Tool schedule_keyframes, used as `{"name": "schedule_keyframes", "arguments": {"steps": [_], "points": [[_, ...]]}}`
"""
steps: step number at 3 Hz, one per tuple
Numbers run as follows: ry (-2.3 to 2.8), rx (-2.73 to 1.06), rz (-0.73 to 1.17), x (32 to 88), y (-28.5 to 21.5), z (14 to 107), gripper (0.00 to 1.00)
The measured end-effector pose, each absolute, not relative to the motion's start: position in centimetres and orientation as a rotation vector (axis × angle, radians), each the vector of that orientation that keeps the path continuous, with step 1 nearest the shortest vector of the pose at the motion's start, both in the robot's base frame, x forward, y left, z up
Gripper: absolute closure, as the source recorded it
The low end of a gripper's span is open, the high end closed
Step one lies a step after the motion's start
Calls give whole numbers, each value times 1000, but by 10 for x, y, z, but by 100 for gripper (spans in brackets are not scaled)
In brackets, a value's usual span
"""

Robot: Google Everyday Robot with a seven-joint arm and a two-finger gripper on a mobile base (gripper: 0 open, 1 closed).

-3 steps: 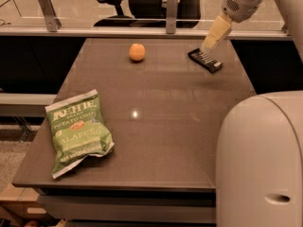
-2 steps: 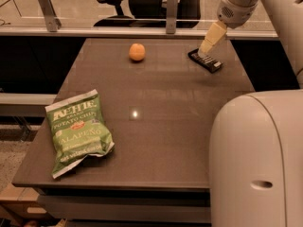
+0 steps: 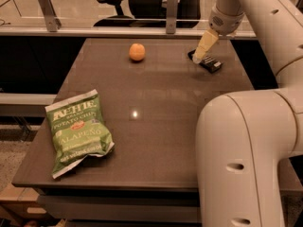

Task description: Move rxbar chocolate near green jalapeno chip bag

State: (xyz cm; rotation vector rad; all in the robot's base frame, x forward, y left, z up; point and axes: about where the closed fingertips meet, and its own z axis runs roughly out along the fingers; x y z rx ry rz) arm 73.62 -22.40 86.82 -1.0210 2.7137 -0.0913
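The tool [image 3: 197, 56], empty, whether open or closed impossible to tell, hovers at the chocolate bar [image 3: 211, 64] to grasp it, then must carry it beside the chip bag [image 3: 78, 131]

chip bag [image 3: 78, 131] reading "POTATO CHIPS", "JALAPEÑO", end effector [image 3: 197, 56] at rxbar chocolate [image 3: 211, 64]

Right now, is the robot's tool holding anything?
Tool: holding nothing; it points down at the black bar at the far right of the table.
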Motion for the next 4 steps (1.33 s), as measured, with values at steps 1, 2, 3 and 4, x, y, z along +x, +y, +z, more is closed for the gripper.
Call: {"name": "schedule_keyframes", "arguments": {"steps": [1,2,3,4], "points": [[2733,-1002,-125,746,-226,857,0],[2759,-967,-177,755,-233,846,0],[2822,-907,-274,762,-253,827,0],[2804,-906,-276,768,-252,824,0]]}}
